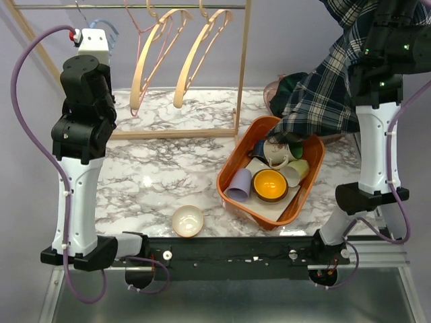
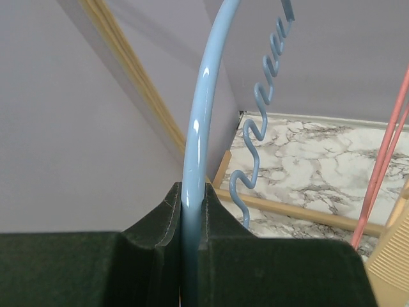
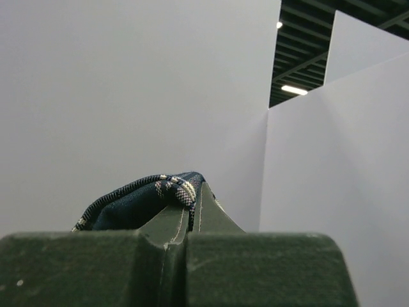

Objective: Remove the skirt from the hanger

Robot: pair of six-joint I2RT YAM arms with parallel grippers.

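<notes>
Hanging limp at the upper right, the soft, light skirt [image 1: 323,101] is trailing onto the orange bin [image 1: 229,168], the right gripper [image 3: 193,192] pinching a bunched fold fully closed, while the left gripper [image 2: 192,192] is clamping the blue hanger [image 2: 199,115] at upper left.

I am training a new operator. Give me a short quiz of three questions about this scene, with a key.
1. True or false: the left gripper is clamped on the blue hanger.
2. What does the right gripper hold? A) plaid skirt B) towel C) nothing
3. Fill in: the yellow bowl sits inside the orange ____.
Key: 1 true; 2 A; 3 bin.
</notes>
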